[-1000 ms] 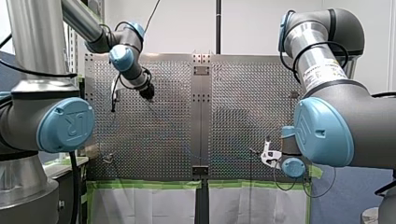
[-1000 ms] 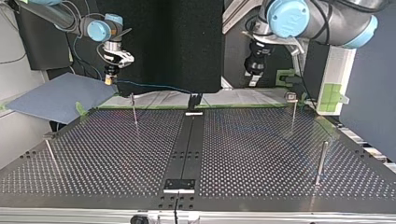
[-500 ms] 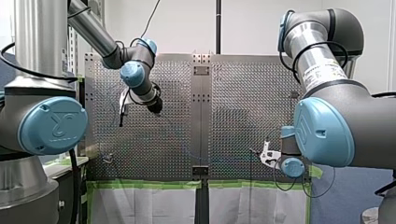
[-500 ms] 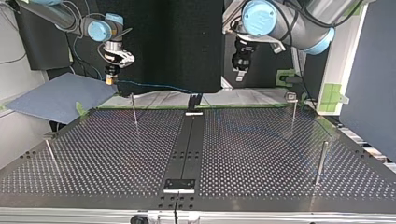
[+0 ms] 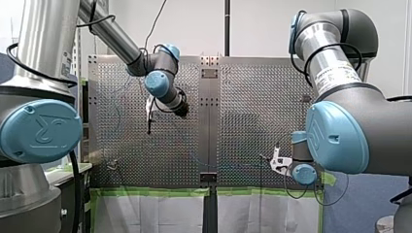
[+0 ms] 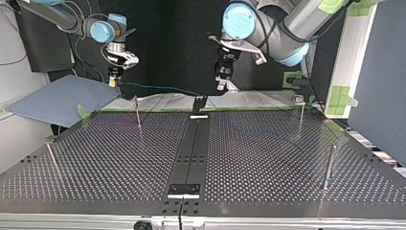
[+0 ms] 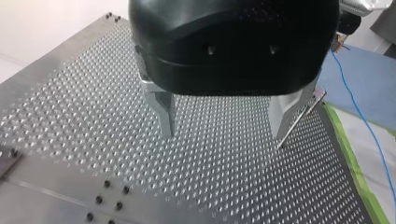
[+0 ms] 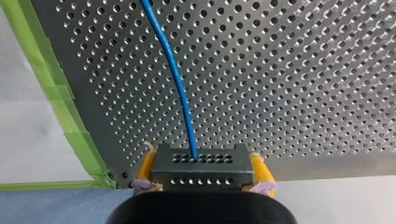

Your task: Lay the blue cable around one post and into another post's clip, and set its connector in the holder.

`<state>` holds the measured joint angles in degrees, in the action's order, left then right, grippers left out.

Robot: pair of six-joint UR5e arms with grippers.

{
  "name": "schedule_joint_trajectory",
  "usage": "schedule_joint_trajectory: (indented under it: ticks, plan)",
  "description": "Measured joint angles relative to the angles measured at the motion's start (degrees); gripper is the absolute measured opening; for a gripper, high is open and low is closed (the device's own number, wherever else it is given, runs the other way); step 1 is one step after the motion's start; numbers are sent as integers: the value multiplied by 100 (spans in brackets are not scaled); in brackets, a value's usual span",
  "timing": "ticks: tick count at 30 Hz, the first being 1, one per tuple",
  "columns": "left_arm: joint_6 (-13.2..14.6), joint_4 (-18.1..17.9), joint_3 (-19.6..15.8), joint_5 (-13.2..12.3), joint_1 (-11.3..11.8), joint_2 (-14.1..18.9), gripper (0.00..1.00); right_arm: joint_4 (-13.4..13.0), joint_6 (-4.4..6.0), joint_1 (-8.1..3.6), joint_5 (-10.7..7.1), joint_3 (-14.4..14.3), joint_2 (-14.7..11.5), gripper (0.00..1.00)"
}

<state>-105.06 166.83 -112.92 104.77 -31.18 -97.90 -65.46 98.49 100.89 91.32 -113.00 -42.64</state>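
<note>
Connector (image 8: 201,167) clamped in right end effector (image 6: 113,82), top view's upper left; blue cable (image 6: 158,88) runs rightward toward left end effector (image 6: 222,86), jaws spread wide, empty, upper centre.

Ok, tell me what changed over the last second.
My left arm's black, metal-fingered gripper swung toward the middle of the perforated metal table, leftward in the top view; it is open and empty. My right gripper stayed put at that view's left, shut on the grey perforated connector block of the thin blue cable. The cable and the slim metal posts did not move.
</note>
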Motion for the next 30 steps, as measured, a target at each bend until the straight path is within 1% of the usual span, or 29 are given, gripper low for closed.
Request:
schedule_joint_trajectory:
  ticks: [8, 14, 19, 22, 26, 28, 30]
  plan:
    - [-125, -388, 83, -8, -389, -389, 99, -1, -3, 3, 0, 0, 0, 0]
    - [-271, -657, 326, -135, -660, -660, 99, -16, -4, 5, 0, 0, 0, 0]
    - [-465, -892, 556, -220, -892, -892, 99, -9, 0, 7, 0, 14, 0, 0]
    - [-508, -1034, 700, -260, -1036, -1036, 99, 4, -2, 11, -1, 27, 1, 0]
    - [-490, -1244, 908, -291, -1244, -1244, 99, 7, -3, 13, -2, 32, 0, 0]
    - [-429, -1356, 1023, -287, -1357, -1360, 99, 6, -3, 14, -4, 36, -1, 0]
    - [-355, -1458, 1122, -251, -1404, -1459, 99, 9, -3, 14, -6, 43, -1, 0]
